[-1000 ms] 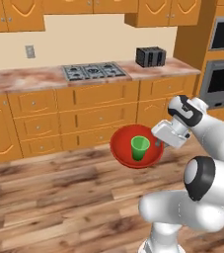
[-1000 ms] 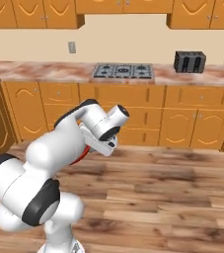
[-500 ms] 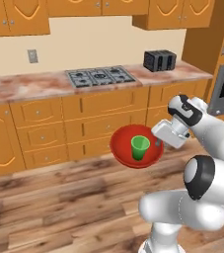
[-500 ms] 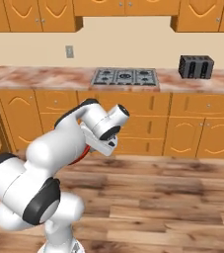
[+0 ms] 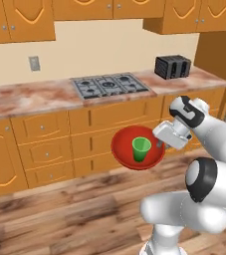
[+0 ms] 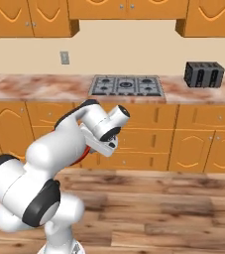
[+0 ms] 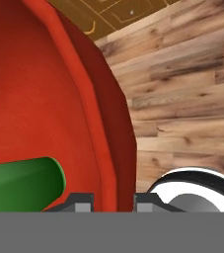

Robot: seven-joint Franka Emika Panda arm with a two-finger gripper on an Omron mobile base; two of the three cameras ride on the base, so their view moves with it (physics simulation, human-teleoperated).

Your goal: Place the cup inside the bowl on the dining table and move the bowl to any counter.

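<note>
Above the wooden floor, short of the marbled bench (image 5: 45,94), the pincer (image 5: 160,144) clamps only the glossy red bowl's (image 5: 127,149) rim, so tilting could spill the small green cup (image 5: 141,149).

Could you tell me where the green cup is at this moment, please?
In the left base view the cup stands inside the red bowl, which the tool holds by its rim above the wooden floor, before the counter.

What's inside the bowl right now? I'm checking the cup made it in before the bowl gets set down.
The green cup stands inside the red bowl, near its middle. The cup covers the bowl floor under it. The gripper holds the bowl's rim.
</note>
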